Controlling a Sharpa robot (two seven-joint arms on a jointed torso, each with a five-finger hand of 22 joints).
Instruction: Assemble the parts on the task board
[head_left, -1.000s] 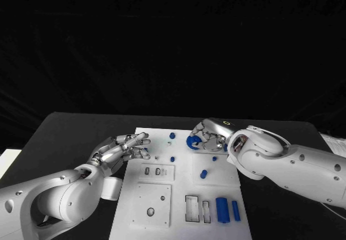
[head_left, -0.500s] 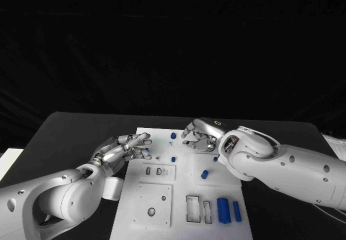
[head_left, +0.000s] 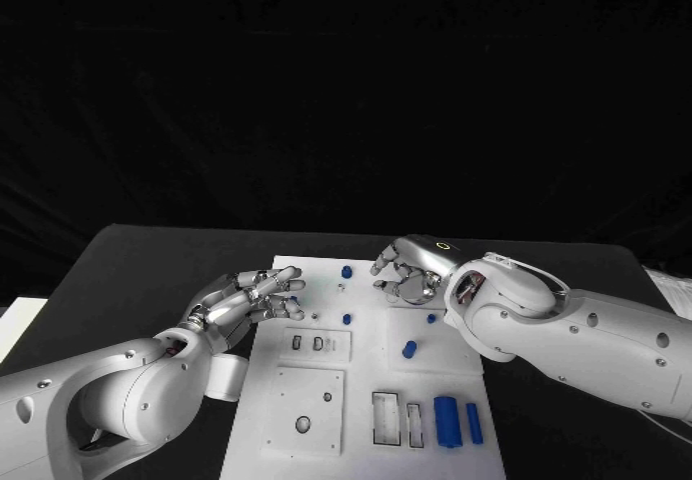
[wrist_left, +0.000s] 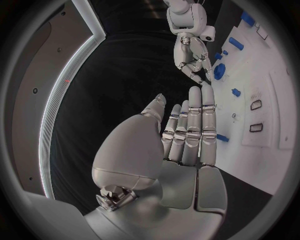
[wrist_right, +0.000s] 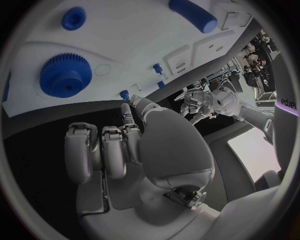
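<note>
Currently, my right hand (head_left: 405, 274) hangs empty-curled above the small, rigid blue plastic gear (wrist_right: 65, 74); I'd pinch its toothed rim.

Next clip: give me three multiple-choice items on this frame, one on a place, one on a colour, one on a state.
1. Where is the gear?
A. on the task board
B. on the bare black table
C. in a box

2. What colour is the gear?
A. grey
B. blue
C. red

3. How is the left hand?
A. holding a part
B. clenched in a fist
C. open, holding nothing

Key: 1 A, the right wrist view shows it lying on the white plate; 2 B, it is blue in both wrist views; 3 C, its fingers are stretched out with nothing in them.
</note>
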